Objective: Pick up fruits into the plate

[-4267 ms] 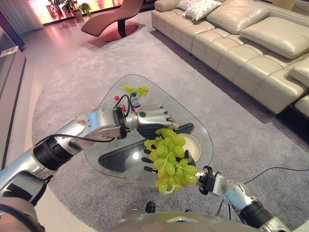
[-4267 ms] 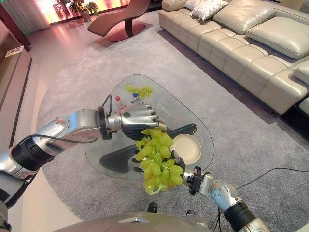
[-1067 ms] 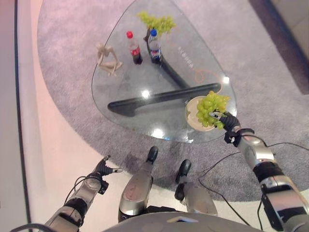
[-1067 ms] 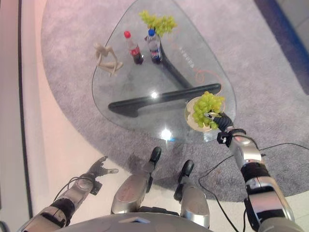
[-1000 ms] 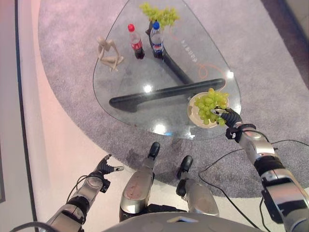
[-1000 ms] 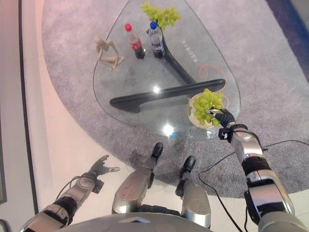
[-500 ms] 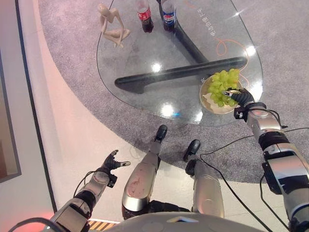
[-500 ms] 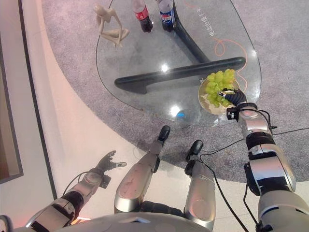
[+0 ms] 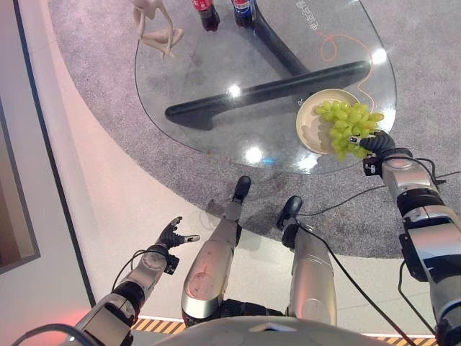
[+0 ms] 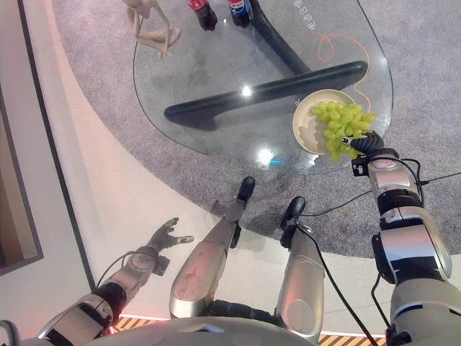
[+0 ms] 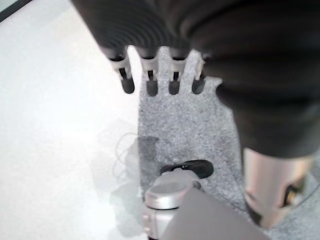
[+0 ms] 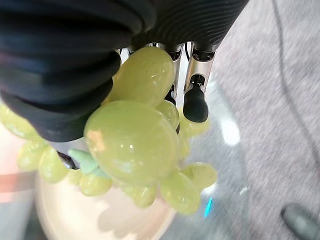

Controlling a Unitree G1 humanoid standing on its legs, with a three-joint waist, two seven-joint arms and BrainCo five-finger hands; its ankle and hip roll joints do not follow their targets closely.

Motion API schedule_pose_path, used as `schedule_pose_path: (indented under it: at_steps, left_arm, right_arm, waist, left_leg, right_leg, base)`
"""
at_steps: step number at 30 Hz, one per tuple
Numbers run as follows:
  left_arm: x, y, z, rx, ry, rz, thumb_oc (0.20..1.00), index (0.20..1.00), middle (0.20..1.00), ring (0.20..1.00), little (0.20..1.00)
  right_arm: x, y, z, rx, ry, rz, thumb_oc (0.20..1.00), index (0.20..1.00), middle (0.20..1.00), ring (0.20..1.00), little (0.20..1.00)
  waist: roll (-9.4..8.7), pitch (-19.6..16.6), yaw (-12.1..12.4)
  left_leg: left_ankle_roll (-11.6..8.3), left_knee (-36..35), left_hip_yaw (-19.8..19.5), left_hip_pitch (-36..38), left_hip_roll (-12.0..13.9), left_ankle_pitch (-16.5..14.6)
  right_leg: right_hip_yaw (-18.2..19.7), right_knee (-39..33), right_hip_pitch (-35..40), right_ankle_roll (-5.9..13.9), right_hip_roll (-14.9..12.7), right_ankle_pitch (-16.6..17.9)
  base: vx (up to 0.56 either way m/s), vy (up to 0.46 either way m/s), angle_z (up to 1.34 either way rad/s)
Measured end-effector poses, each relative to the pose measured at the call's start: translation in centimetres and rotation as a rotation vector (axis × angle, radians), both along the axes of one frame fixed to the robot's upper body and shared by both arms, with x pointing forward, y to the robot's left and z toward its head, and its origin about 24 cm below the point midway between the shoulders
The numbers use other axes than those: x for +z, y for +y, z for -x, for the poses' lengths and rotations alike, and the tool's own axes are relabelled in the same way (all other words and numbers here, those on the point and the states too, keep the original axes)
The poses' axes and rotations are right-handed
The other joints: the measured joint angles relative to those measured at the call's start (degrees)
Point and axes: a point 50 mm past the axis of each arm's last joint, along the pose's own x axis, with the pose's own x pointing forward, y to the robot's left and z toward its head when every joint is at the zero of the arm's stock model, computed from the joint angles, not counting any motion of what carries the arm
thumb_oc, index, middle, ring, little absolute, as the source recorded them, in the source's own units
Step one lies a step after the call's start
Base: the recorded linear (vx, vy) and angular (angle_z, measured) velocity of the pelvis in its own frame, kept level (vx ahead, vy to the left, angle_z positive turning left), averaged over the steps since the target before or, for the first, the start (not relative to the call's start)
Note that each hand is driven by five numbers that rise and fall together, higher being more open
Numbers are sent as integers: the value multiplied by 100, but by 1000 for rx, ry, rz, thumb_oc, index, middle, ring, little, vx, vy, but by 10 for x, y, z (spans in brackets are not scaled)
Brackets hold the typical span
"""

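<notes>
The right hand (image 9: 375, 143) has its dark-tipped fingers (image 12: 196, 103) curled round a bunch of green grapes (image 9: 348, 127), so it is holding them. The grapes hang past the fingertips and lie over the near edge of a round cream plate (image 9: 311, 128). Some grapes are over the inside of the plate and some reach out past its rim, toward the hand. From the right wrist view the grapes press close against the palm, with the plate just below them. The plate sits on a clear glass table (image 9: 216, 79), close to its edge and right in front of the right hand's fingers. Far past the fingers, at the other side of the table, stand a red-topped cola bottle (image 9: 205, 13), a blue-labelled bottle (image 9: 243, 11) beside it, and a pale figurine (image 9: 153, 26). A grey carpet (image 9: 94, 79) lies under the table. The left hand (image 9: 171, 236) hangs low over the pale floor (image 9: 79, 209), well apart from the table. Its fingers (image 11: 150, 80) are straight and spread, holding nothing.
</notes>
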Motion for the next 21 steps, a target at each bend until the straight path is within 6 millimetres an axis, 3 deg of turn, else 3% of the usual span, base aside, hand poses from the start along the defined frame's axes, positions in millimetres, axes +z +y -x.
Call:
schedule_pose_path:
  at_steps: [11,21]
  left_arm:
    - [12,-12,-11,-61,-68,41,1000,1000,1000,1000,1000]
    - [14,-13,-14,-58,-69,64,1000,1000,1000,1000,1000]
  right_arm:
    - [20,10,-10,23,-58,86,1000,1000,1000,1000,1000]
    - [30,40,-13,179,-188,98,1000,1000,1000,1000,1000]
  waist:
    - [22,11,-14]
    - [8,19,-53]
  left_leg:
    - [0,55,100,-216,7,3]
    - [47,53,120,66,7,-27]
  right_leg:
    - [94,105,-280,-50,21,-14]
    - [88,-58,80,-65,22,10]
  base:
    - [-14,3,-4]
    - [6,17,0]
